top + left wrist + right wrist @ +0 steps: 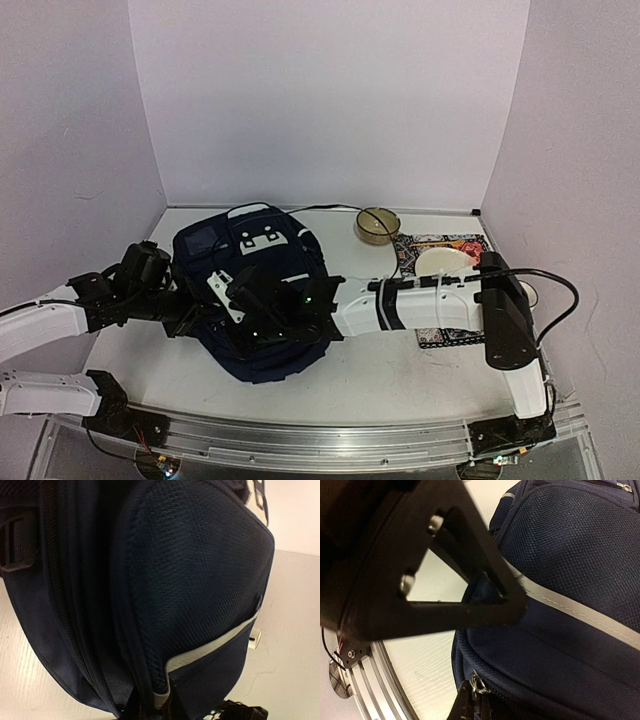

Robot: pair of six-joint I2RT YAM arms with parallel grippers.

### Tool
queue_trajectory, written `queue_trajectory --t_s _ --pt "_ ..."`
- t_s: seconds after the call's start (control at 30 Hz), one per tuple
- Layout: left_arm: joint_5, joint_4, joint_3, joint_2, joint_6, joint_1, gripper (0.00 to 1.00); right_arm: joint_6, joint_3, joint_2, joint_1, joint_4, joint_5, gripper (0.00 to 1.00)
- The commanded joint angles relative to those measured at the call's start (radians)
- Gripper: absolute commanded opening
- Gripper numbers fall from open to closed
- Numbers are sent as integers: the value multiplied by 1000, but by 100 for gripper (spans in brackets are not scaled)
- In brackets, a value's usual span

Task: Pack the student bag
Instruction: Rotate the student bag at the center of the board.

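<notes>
Navy student bag (pixel 262 252), flat mid-table (pixel 400 375), seemingly nothing packed yet. Closed tight at its zipper pull (pixel 477 684): right gripper (pixel 471 707). Against its left side: left gripper (pixel 186 318), open or closed cannot tell.

Pale lilac walls (pixel 320 100), white table (pixel 400 375) (lightly scuffed), even light

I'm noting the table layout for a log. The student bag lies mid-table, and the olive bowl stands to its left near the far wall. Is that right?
Not quite. The bowl stands to the right of the student bag, not to its left, as the top external view shows. The rest holds: the bag lies mid-table and the bowl is near the far wall.
</notes>
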Motion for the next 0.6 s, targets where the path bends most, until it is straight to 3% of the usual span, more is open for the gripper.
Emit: queue_trajectory --t_s 0.0,0.27,0.57 --pt "-53 68 9 -20 15 -12 1 -16 -58 -105 13 27 16 0" --pt "-186 -63 100 6 146 -11 0 -69 -236 -289 -37 -77 37 0" --pt "-351 -255 216 18 311 19 0 -142 -412 -455 -192 -185 4 0"
